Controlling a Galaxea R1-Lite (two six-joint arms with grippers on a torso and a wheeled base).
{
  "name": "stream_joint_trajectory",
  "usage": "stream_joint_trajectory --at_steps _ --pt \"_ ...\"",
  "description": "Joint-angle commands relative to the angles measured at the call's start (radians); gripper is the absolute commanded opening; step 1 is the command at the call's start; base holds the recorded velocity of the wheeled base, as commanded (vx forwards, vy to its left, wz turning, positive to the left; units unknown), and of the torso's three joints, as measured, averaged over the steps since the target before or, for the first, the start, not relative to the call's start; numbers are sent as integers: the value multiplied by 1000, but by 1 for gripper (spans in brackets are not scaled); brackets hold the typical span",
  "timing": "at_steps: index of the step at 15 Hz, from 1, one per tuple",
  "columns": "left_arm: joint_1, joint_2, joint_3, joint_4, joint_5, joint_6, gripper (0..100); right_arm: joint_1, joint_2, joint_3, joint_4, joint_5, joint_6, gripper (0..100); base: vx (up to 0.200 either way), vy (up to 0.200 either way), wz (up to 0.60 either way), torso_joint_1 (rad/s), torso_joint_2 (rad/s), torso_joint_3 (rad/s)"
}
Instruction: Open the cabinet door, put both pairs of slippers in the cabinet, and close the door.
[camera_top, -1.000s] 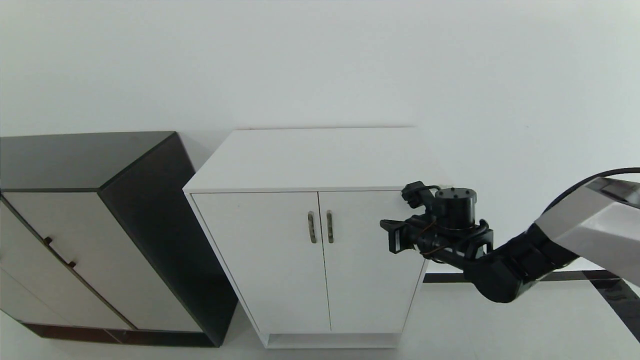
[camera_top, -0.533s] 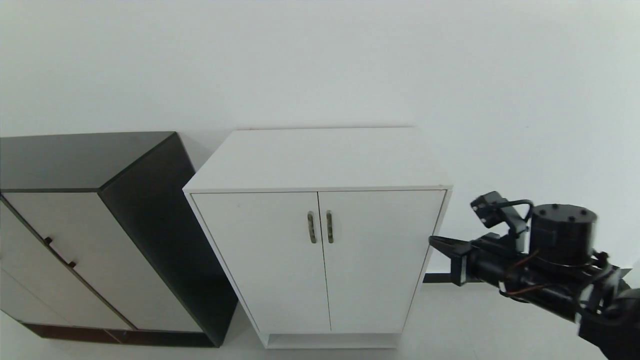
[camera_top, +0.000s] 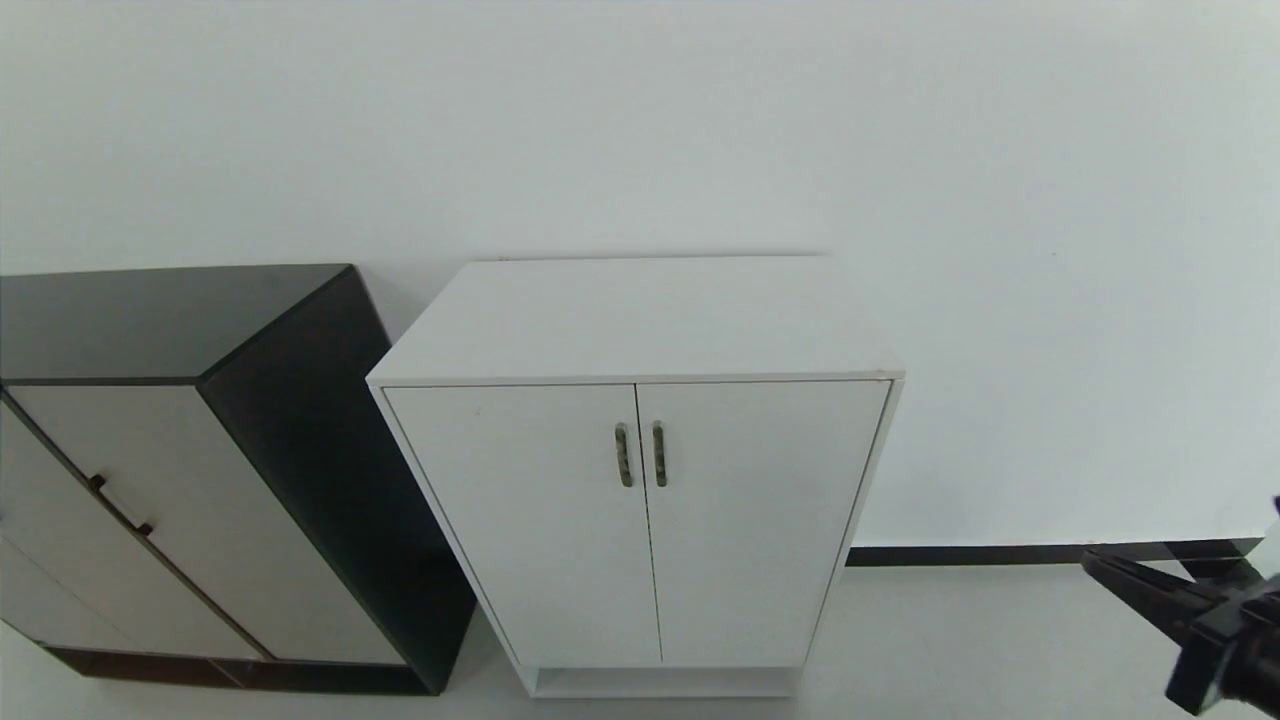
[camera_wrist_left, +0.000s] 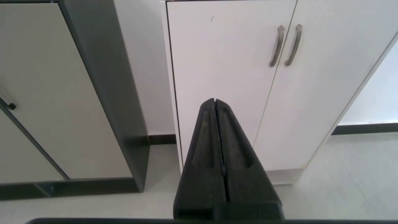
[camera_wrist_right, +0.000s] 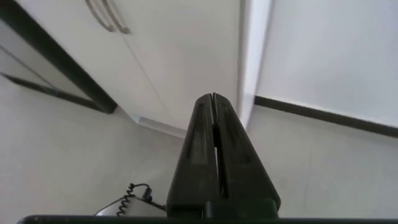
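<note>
Room: plain white wall (camera_top: 640, 120) above a pale floor (camera_top: 950, 640).
Cabinet: white two-door cabinet (camera_top: 640, 320) stands on the floor against the wall, just beside a dark cabinet (camera_top: 300, 420) on its left.
Doors: left door (camera_top: 520, 520) and right door (camera_top: 750, 520) both lie flush with the front. The two handles (camera_top: 623, 455) sit side by side at the centre seam.
Left hand: left hand (camera_wrist_left: 214, 102) has its fingers pressed together and holds nothing. It points at the cabinet front, well apart from it.
Right hand: right hand (camera_wrist_right: 214, 99) has its fingers pressed together and holds nothing. It sits low, off the cabinet's right side, well apart from the handles.
Slippers: position cannot be told; the shut doors hide the interior.
Progress: judged ambiguous. Shut doors and two empty hands fit either an unstarted or a completed task.
Remaining: if the interior is empty, all three steps are outstanding: open a door, load both pairs, close the door.
</note>
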Motion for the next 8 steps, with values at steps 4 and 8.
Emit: stream_joint_trajectory --at_steps 4,8 --pt "0 1 0 0 0 0 0 -224 -730 4 710 -46 -27 0 0 0 0 0 0 0" --pt "0 1 0 0 0 0 0 -224 -929 -2 898 -166 -28 0 0 0 0 0 0 0"
